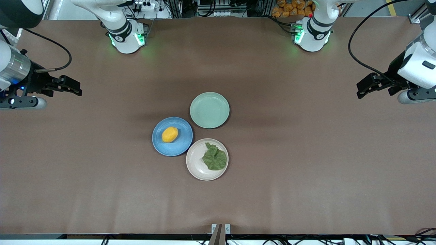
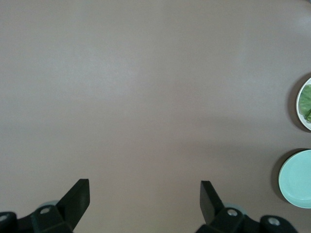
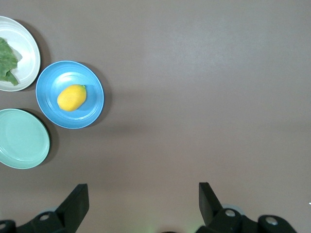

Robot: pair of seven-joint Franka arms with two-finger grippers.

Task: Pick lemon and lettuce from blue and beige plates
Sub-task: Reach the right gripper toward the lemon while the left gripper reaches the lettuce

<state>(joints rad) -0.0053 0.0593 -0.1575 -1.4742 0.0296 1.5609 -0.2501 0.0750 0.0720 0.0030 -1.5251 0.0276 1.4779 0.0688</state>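
The lemon (image 1: 169, 134) lies on the blue plate (image 1: 180, 146) at the table's middle; both also show in the right wrist view, lemon (image 3: 72, 97) on plate (image 3: 92, 82). The lettuce (image 1: 214, 158) lies on the beige plate (image 1: 196, 161), which touches the blue plate and is nearer the front camera; its edge shows in the left wrist view (image 2: 300, 108). My right gripper (image 1: 75, 87) is open and empty above the table at the right arm's end (image 3: 143, 191). My left gripper (image 1: 361, 89) is open and empty above the left arm's end (image 2: 145, 189).
A pale mint-green plate (image 1: 209, 110) with nothing on it sits beside the other two, farther from the front camera. Bare brown table (image 1: 306, 153) lies all around the three plates. Both arm bases stand along the table's back edge.
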